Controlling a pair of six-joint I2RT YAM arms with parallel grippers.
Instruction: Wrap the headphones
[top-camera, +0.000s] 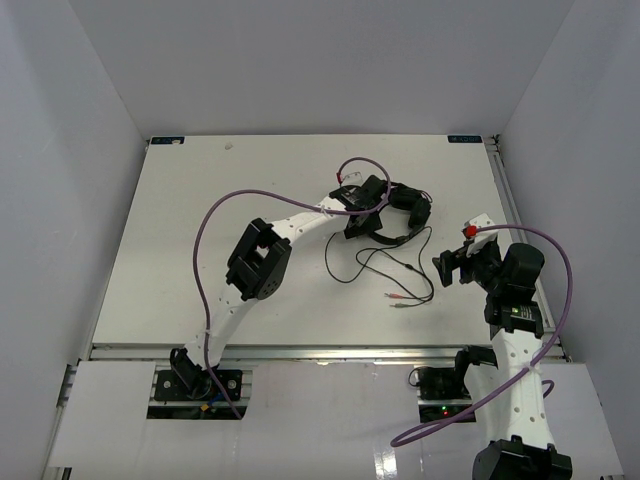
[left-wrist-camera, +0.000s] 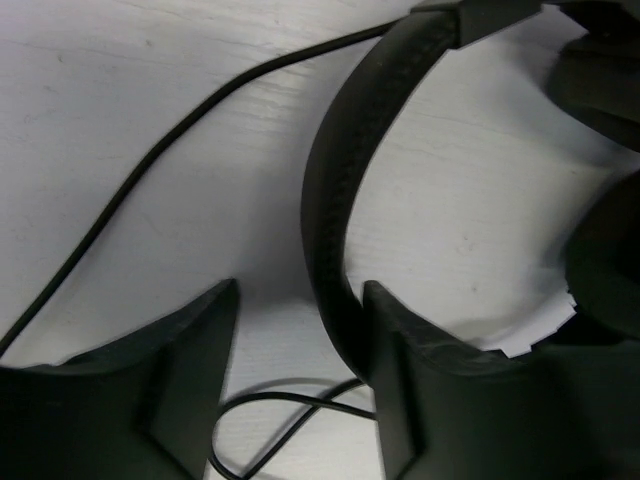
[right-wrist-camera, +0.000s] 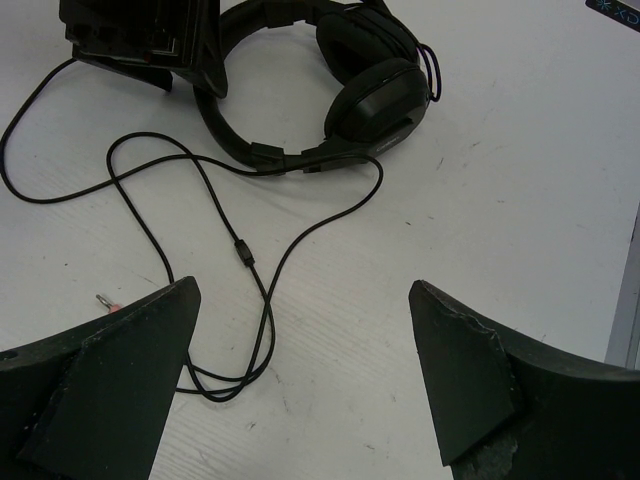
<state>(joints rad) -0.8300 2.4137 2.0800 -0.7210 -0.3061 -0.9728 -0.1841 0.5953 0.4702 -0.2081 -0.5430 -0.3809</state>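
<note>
We see headphones (top-camera: 414, 206) lying far centre-right on worktop (top-camera: 200, 200); left hand (left-wrist-camera: 300, 287) spread, headband (left-wrist-camera: 335, 180) between its fingers, not pinched; right hand (right-wrist-camera: 302, 286) spread near cord (right-wrist-camera: 255, 270), holding nothing

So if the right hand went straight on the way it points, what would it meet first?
Probably the thin black cord, looping on the white table just ahead of the open right hand; the black over-ear headset lies beyond. The hand's height is unclear, so it might pass over.
</note>
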